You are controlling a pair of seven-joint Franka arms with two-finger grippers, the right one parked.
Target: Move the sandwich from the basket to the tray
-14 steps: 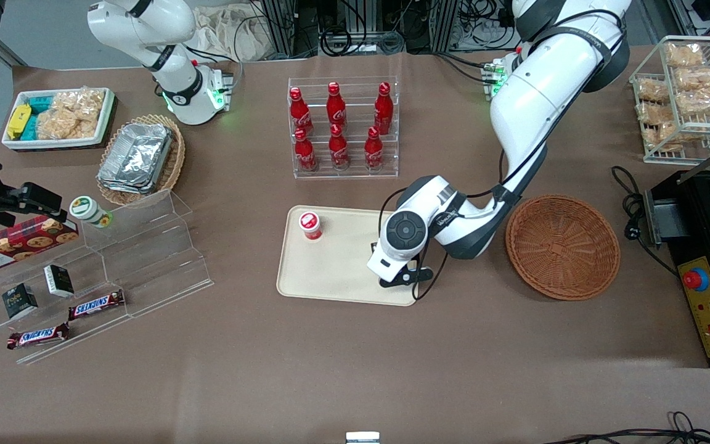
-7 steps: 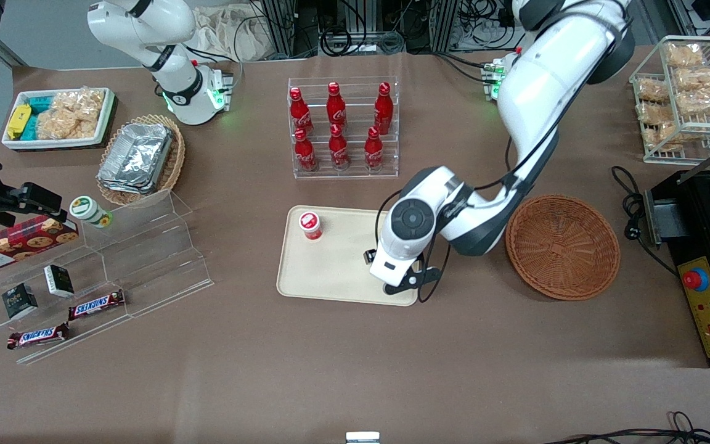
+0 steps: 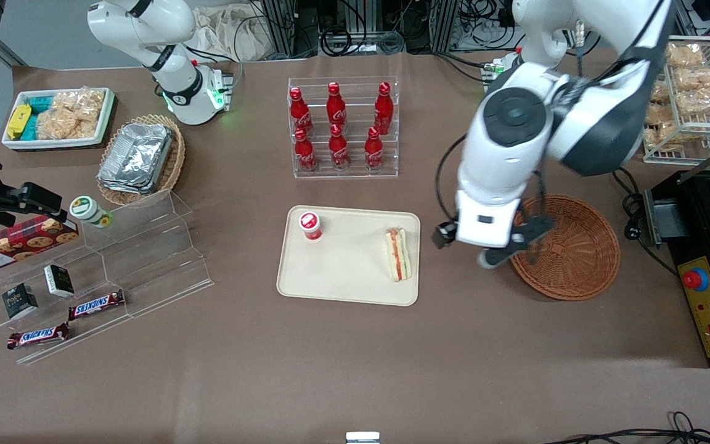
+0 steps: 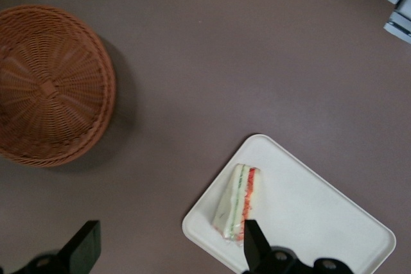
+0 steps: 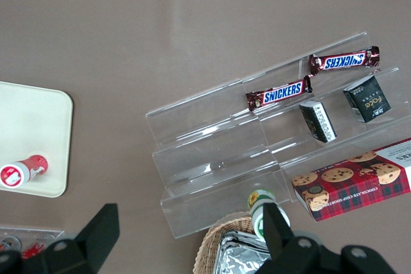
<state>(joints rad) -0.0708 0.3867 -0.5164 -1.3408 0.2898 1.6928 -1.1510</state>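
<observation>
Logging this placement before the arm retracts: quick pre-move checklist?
1. sandwich on the tray: ok, it lies at the tray's end toward the basket.
2. basket has nothing in it: ok.
3. tool released: ok, fingers open, nothing between them.
4. Tool off the sandwich: ok, raised between tray and basket.
5. red-capped cup undisturbed on the tray: ok, apart from the sandwich.

Glossy white arm [image 3: 515, 142] with dark grey joint bands, black cables, black-fingered hand [image 4: 168, 256]
</observation>
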